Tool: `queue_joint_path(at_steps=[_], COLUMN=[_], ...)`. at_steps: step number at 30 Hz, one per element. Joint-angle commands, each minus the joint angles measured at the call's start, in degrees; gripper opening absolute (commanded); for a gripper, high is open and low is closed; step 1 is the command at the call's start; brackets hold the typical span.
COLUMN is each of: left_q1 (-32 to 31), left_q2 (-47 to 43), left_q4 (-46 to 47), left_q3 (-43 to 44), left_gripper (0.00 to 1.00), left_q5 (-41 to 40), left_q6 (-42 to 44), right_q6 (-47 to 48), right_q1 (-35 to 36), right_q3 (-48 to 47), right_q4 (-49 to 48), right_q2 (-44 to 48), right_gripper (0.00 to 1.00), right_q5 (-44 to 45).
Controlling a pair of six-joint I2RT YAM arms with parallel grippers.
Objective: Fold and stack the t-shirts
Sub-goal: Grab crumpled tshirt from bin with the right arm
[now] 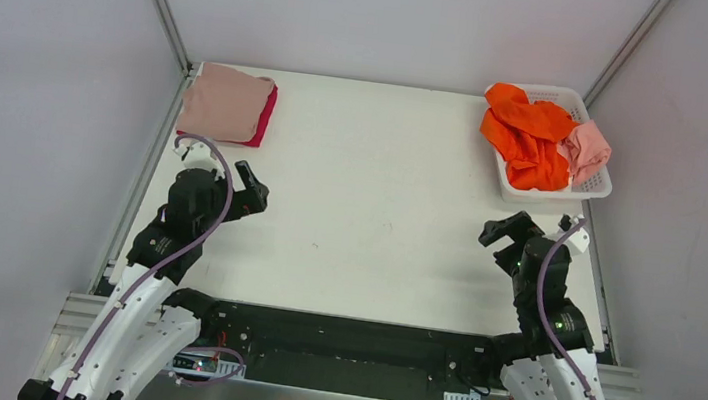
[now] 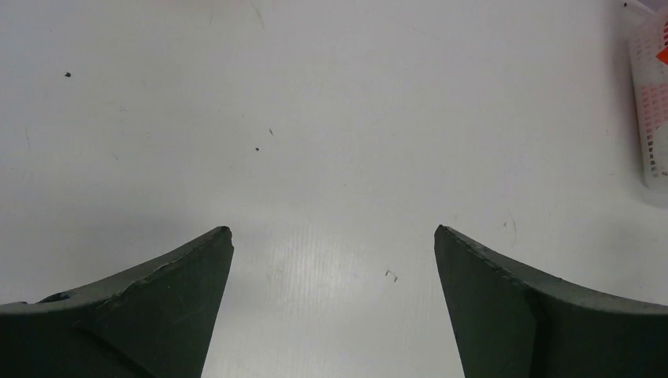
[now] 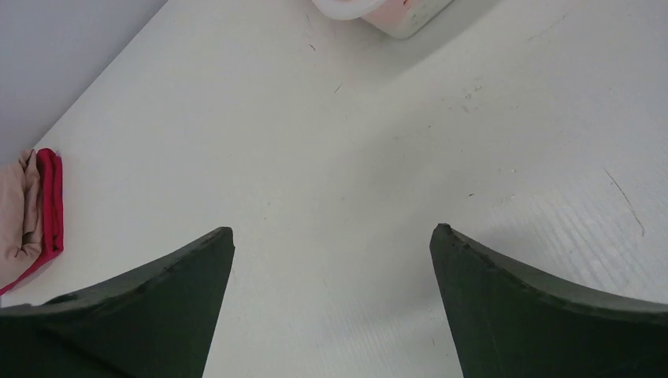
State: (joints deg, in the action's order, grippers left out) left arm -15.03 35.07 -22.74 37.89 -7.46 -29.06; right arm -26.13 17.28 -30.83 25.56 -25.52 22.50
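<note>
Nearest: left fingers (image 1: pixel 249 188) and right fingers (image 1: pixel 505 235), both spread wide, gripping nothing, poised over bare surface (image 1: pixel 370 202) — right pair just in front of basket (image 1: pixel 544 194), left pair well across from it. Heaped inside basket and draped over its far rim: orange t-shirt (image 1: pixel 526 139), with salmon pink t-shirt (image 1: pixel 587 148) bunched against it at basket's right end. Far across from basket, level with it: dusty pink t-shirt (image 1: pixel 225 103), folded, lying on crimson t-shirt (image 1: pixel 267 118). Looks like the fetching step for another shirt. Next, probably: reach into basket, pinch orange cloth alone, lift clear of salmon pink — then spread flat in front of basket.
</note>
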Motion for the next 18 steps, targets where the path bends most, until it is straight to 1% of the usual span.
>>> queue_joint_path(at_steps=[1,5,10,15,18], left_q1=[-0.3,-0.3,-0.3,-0.3,-0.3], left_q2=[-0.3,-0.3,0.6,2.5,4.1], left_q4=[2.4,3.4,5.1,7.7,9.3], left_q3=[0.3,-0.2,-0.7,-0.8,-1.2], left_gripper=[0.99,0.99,0.99,0.99,0.99], left_q5=[1.5,1.6,1.8,3.2,3.9], left_q6=[1.1,1.0,1.0,0.7,0.5], right_q6=[-0.1,0.4,2.4,4.0,7.4], right_q1=[-0.1,-0.1,-0.1,-0.6,-3.4], right_q3=[-0.6,-4.0,-13.2,-23.2,-29.7], right_q4=[-3.4,-6.3,-6.0,-4.2,-4.3], right_q2=[-0.5,-4.6,-15.9,-27.4,-35.5], right_gripper=[1.0,1.0,1.0,1.0,1.0], right_q5=[0.3,-0.1,1.3,7.4,9.7])
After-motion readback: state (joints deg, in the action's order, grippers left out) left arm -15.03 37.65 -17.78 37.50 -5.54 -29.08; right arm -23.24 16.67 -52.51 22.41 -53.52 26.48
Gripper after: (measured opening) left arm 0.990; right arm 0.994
